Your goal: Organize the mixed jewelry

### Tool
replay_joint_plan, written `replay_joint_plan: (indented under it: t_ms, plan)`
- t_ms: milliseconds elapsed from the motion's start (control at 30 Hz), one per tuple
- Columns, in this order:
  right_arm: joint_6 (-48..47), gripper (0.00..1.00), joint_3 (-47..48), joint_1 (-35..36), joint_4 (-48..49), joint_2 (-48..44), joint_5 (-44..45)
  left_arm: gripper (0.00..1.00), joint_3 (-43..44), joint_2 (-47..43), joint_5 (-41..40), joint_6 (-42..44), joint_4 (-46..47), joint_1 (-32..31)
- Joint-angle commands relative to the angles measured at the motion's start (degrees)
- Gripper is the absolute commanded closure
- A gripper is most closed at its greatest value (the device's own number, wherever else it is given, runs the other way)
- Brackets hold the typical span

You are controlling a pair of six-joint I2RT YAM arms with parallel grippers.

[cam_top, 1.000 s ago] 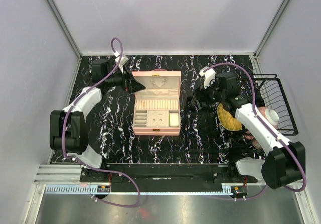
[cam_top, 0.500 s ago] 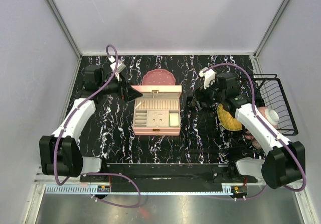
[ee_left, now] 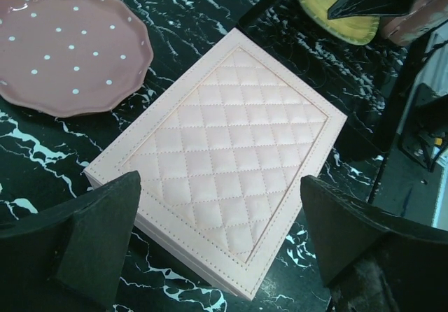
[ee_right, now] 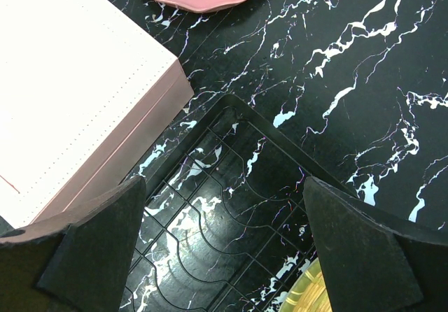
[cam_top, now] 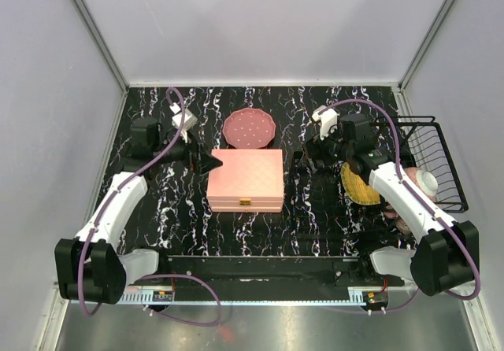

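Note:
The pink quilted case (cam_top: 246, 179) lies shut in the middle of the table, so the mixed jewelry is hidden from view. The case fills the left wrist view (ee_left: 224, 151) and its corner shows in the right wrist view (ee_right: 77, 88). My left gripper (cam_top: 206, 162) is open and empty just left of the case's back left corner; in its wrist view (ee_left: 224, 242) the jaws stand wide apart over the case's near corner. My right gripper (cam_top: 303, 160) is open and empty to the right of the case, over a flat black wire rack (ee_right: 231, 214).
A pink dotted plate (cam_top: 248, 127) sits behind the case. A yellow plate (cam_top: 358, 186) lies right of the right gripper. A black wire basket (cam_top: 441, 162) with a white and pink item stands at the right edge.
The case's lid has gone from open to shut. My left arm has drawn back to the left and toward the near edge, and the shut lid no longer hides the pink dotted plate. The right arm has not moved.

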Motion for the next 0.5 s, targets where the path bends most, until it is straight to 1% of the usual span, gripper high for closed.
replay_joint_plan:
  t_ms: [0,33,67,133,167,233,267,333,367,467]
  plan:
    - [-0.9,0.01,-0.1,-0.2,1.8,0.4,0.2,0.01,-1.3,-1.5,-8.2,3.6,0.8,-5.0]
    - [-1.0,0.00,-0.1,-0.2,1.8,0.4,0.1,0.01,-1.7,-1.5,-10.4,4.5,0.2,-6.7]
    - [-1.0,0.00,-0.2,-0.2,1.7,0.5,0.2,0.01,-2.0,-1.6,-14.6,5.3,0.0,-10.0]
    - [-1.1,0.00,-0.1,-0.2,1.8,0.4,0.4,0.01,-2.3,-1.1,-18.4,7.6,-0.4,-13.0]
    - [-1.2,0.00,-0.2,-0.2,1.7,0.4,0.7,0.01,-2.2,-1.0,-21.8,9.0,-0.7,-15.3]
    - [-1.1,0.00,-0.2,-0.2,1.8,0.5,0.8,0.01,-2.0,0.1,-24.6,10.1,-1.2,-17.2]
    - [-1.3,0.00,-0.2,-0.2,1.7,0.4,0.8,0.01,-1.9,0.4,-27.5,11.3,-1.4,-19.3]
    - [-1.4,0.00,-0.2,-0.1,1.8,0.5,0.9,0.01,-2.4,1.3,-30.1,12.6,-1.7,-21.4]
    - [-1.3,0.00,-0.2,-0.2,1.7,0.4,1.2,0.01,-2.7,1.7,-32.5,13.9,-1.7,-23.4]
    - [-1.5,0.00,-0.3,-0.2,1.7,0.4,1.3,0.01,-3.7,2.8,-35.9,15.5,-1.5,-26.3]
